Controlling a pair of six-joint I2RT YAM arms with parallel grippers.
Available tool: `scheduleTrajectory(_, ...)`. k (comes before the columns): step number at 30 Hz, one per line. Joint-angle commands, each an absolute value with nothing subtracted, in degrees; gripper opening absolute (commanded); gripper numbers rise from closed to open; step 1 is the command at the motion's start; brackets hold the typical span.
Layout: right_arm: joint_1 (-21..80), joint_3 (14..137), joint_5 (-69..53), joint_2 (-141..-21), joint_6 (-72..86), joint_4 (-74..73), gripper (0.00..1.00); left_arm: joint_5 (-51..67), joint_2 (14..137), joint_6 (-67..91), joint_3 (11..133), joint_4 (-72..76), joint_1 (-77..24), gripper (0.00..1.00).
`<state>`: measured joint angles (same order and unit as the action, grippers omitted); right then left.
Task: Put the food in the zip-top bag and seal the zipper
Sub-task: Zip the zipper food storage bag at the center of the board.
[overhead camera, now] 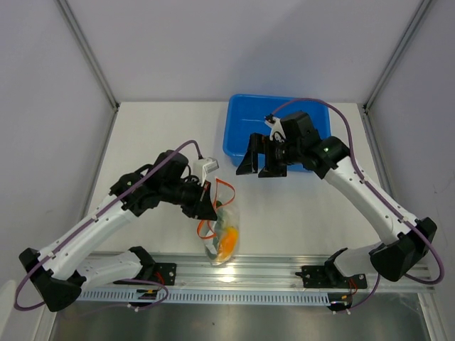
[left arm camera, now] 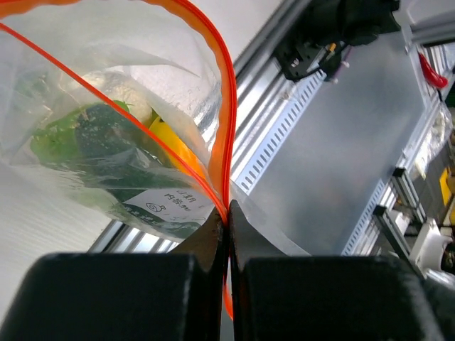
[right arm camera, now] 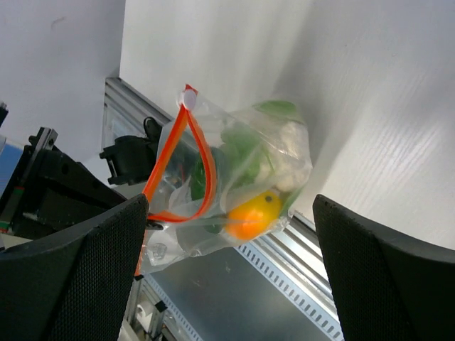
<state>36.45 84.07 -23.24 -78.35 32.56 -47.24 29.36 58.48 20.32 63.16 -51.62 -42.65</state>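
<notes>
Left wrist view showed the food [left arm camera: 78, 135], greens, a white piece and the orange mango [right arm camera: 252, 213], already inside the zip-top bag [overhead camera: 224, 238], which hung at the near edge of the bench [overhead camera: 298, 213]. Its zipper [left arm camera: 225, 106] gaped in a loop, so we judged loading done and sealing in hand. The left pincer [left arm camera: 227, 222] was clamped on the middle of the zipper. The right pincer [overhead camera: 257, 170], jaws wide apart, hovered by the blue bin [overhead camera: 245, 114]; it would need to cross over and press the zipper closed.

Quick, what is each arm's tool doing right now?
Left tool: closed, pinching the clear plastic bag's orange-red zipper strip.
Right tool: open, holding nothing.
</notes>
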Motion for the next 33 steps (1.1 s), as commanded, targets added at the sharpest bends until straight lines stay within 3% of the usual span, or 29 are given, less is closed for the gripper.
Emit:
scheduleTrajectory(1, 35.9, 83.3, -29.4, -79.2, 32.5, -44.0, 1.0, 36.6, 57.6, 16.7, 62.8, -46.8, -43.0, 0.01)
scheduleTrajectory(11, 35.6, 79.2, -35.1, -79.5, 29.5, -43.2, 0.96, 40.7, 60.3, 15.6, 63.5, -44.5, -43.0, 0.01)
scheduleTrajectory(17, 35.9, 78.7, -38.8, -81.3, 27.3, -44.4, 0.75, 40.4, 60.9, 14.9, 62.2, -44.8, -43.0, 0.01)
scheduleTrajectory(23, 37.8, 80.0, -37.2, -83.3, 25.4, -47.7, 0.6, 40.0, 60.5, 14.9, 61.0, -44.8, -43.1, 0.0)
scheduleTrajectory(29, 40.9, 83.8, -35.2, -87.4, 24.3, -51.5, 0.51, 39.1, 60.3, 14.7, 61.0, -45.8, -43.1, 0.01)
scheduleTrajectory(33, 42.1, 84.9, -33.2, -88.9, 23.9, -52.5, 0.51, 39.0, 60.0, 14.7, 60.9, -45.9, -43.1, 0.01)
